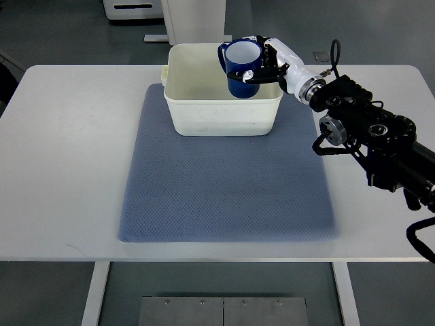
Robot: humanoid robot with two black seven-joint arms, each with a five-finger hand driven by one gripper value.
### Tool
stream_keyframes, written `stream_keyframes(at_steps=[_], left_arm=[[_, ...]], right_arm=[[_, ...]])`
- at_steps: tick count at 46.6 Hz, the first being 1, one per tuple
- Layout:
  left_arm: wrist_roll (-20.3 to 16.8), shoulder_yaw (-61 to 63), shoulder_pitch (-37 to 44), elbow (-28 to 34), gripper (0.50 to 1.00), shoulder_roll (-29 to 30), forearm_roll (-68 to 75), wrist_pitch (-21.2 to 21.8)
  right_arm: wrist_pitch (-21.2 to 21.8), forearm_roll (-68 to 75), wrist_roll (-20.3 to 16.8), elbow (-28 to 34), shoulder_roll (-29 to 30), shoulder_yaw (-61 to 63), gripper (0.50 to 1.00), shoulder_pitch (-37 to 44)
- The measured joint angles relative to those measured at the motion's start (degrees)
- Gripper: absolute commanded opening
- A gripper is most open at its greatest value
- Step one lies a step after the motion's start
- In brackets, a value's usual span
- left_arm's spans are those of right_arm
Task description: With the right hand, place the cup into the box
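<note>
Right hand (266, 62) wrapped around blue cup (242, 68), fingers clamped on cup wall. Cup upright, over right rear corner of white box (204, 112); box at mat's (224, 190) rear edge. Lower straight, clear box rim, release only once base seated. Left hand absent.

No text, label, brand, number or sign can be read anywhere in the top view. The blue cup (242, 68) shows plain glaze with no print on the side facing the camera. The cream box (222, 115) has bare walls. The blue mat (228, 190) in front of the box carries only its woven texture. The black arm (380, 139) to the right of the box shows no lettering that can be made out, and the white equipment (136, 8) beyond the box is too blurred to tell.
</note>
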Motion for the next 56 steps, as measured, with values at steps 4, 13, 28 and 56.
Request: stream_keyframes(at_steps=[4,13,28,56], left_arm=[[0.00,0.00,0.00,0.01,1.000,0.00,0.00,0.00],[0.00,0.00,0.00,0.01,1.000,0.00,0.01,0.00],[0.00,0.00,0.00,0.01,1.000,0.00,0.00,0.00],[-0.01,0.00,0.01,0.00,1.000,0.00,0.03,0.00]], right_arm=[[-0.02,0.00,0.04,0.07,0.00,-0.06,0.987,0.00],[0.02,0.01,0.04,0.25,0.00,-0.06,0.991,0.11],[0.03,0.63,0.14,0.36,-1.36,2.12,0.998,1.05],[0.81,9.36,-2.37,0.78,-7.67,11.07,1.000,-1.87]])
